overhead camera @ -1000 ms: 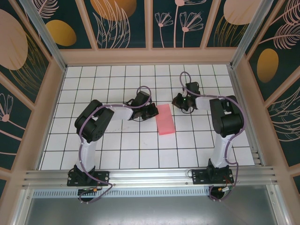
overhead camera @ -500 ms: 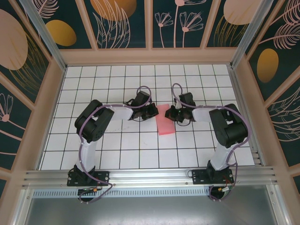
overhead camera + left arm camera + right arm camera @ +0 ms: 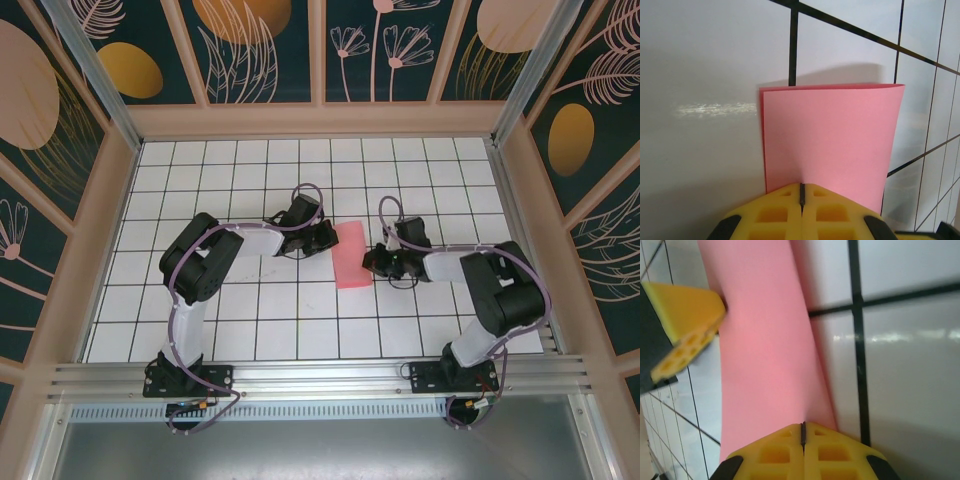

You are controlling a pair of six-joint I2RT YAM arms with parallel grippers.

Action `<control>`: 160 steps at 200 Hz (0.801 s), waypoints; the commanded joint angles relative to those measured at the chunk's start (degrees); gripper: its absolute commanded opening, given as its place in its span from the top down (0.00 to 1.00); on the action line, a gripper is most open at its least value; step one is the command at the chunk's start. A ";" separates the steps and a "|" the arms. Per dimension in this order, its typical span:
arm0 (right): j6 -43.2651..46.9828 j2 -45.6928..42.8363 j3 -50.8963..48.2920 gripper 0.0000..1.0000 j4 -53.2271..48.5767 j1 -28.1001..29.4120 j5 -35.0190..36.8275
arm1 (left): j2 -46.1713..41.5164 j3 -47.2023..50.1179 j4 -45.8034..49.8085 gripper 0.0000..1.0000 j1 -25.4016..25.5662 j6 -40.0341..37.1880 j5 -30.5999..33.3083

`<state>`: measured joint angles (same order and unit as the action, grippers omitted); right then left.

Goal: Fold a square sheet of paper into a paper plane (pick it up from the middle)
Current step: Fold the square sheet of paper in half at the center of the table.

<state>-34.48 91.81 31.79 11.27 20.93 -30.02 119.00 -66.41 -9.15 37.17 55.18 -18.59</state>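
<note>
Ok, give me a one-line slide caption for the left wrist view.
Left gripper, shut, tips at the near edge of the folded pink paper on the white grid table.

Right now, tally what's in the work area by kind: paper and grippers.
Pink paper sheet: 1, doubled over, flat on the table
Grippers: 2, left gripper and right gripper, both shut, tips at opposite sides of the sheet
Total: 3
</note>
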 commanded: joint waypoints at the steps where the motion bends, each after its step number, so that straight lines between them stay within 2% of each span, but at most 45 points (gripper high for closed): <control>1: 0.17 -2.29 -5.29 0.98 -7.15 -0.26 0.99 | 7.39 3.41 14.16 0.97 -0.12 -0.84 9.35; 46: -0.60 -7.63 -9.62 0.98 -8.83 -0.06 1.17 | 6.91 3.57 14.00 0.97 -0.15 -0.70 9.62; 73: 0.65 -11.02 -9.57 0.98 -11.34 0.07 1.39 | 6.38 3.53 13.68 0.97 -0.08 -0.86 9.54; 108: 3.12 -11.13 -7.41 0.97 -14.44 0.42 2.36 | 6.06 2.58 13.03 0.96 -0.16 -1.43 8.80; 160: 3.23 -13.30 -1.75 0.97 -18.83 1.15 4.64 | 3.79 -7.26 17.61 0.88 -0.16 -5.79 5.80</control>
<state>-31.83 80.58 27.27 -2.04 21.41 -27.51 119.77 -71.02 -2.92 37.47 53.17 -17.69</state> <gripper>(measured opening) 0.059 0.100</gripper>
